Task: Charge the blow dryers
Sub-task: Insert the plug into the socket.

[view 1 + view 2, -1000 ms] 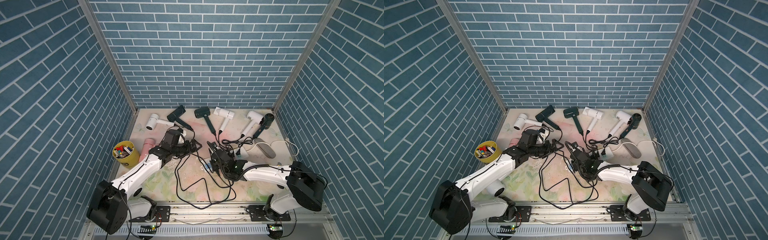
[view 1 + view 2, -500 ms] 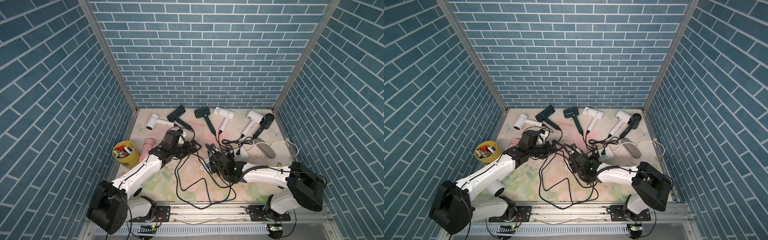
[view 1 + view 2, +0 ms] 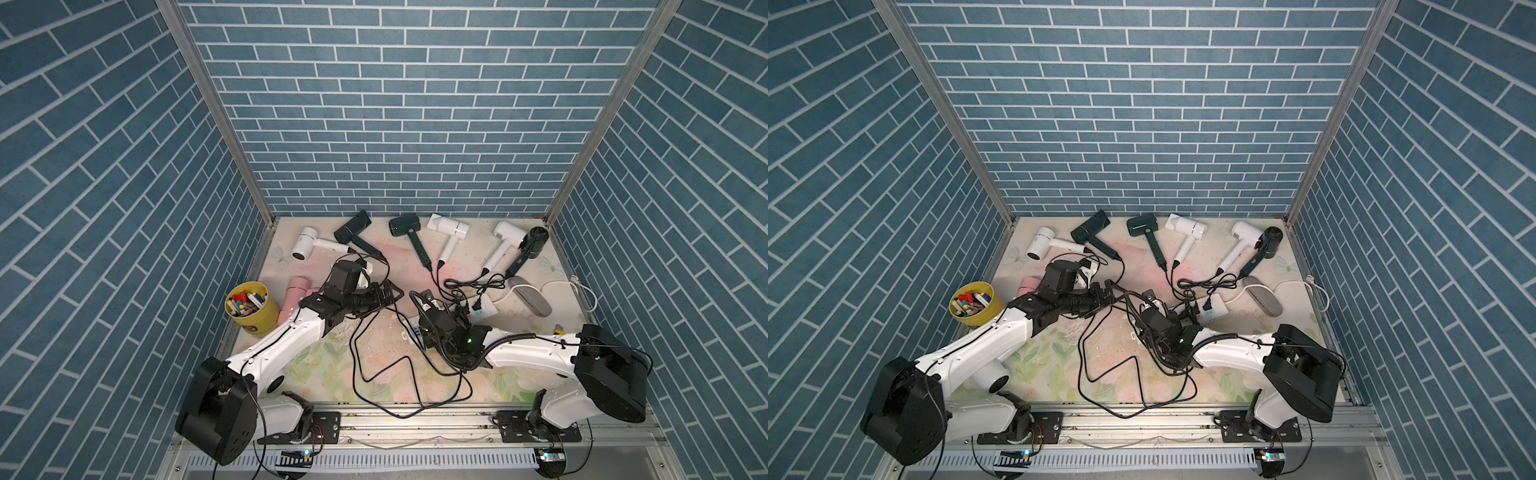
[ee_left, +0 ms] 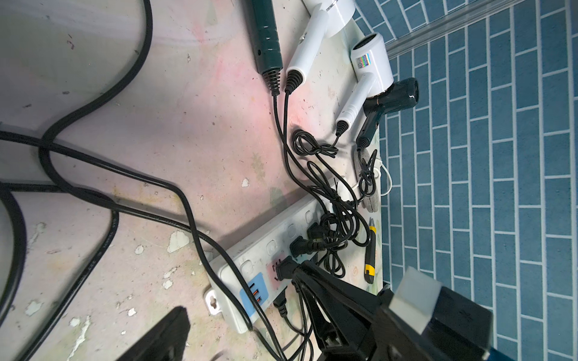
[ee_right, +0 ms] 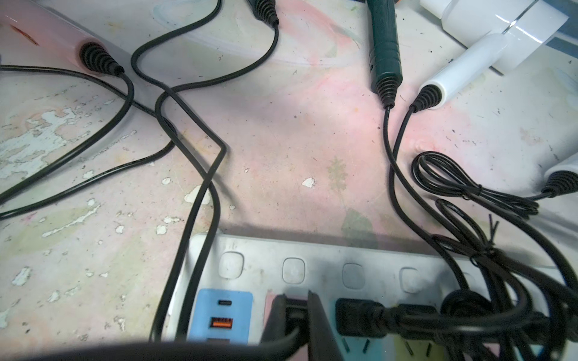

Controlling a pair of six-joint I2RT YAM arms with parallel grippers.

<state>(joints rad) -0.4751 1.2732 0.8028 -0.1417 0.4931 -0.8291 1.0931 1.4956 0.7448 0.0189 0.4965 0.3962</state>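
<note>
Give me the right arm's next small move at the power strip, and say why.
Probably press the plug straight down. The right tool is shut on a black plug over the pink socket of the white power strip. In the left wrist view its prongs seem partly exposed, so it does not look fully seated.

My white-shelled left arm (image 3: 286, 340) reaches low and forward, and at its end the black left gripper (image 3: 392, 292) lies level, jaws spread wide. My white right arm (image 3: 536, 353) stretches low and inward. The right gripper (image 5: 297, 312), near my left gripper's tips, is pinched tight on a black plug (image 4: 283, 269).
</note>
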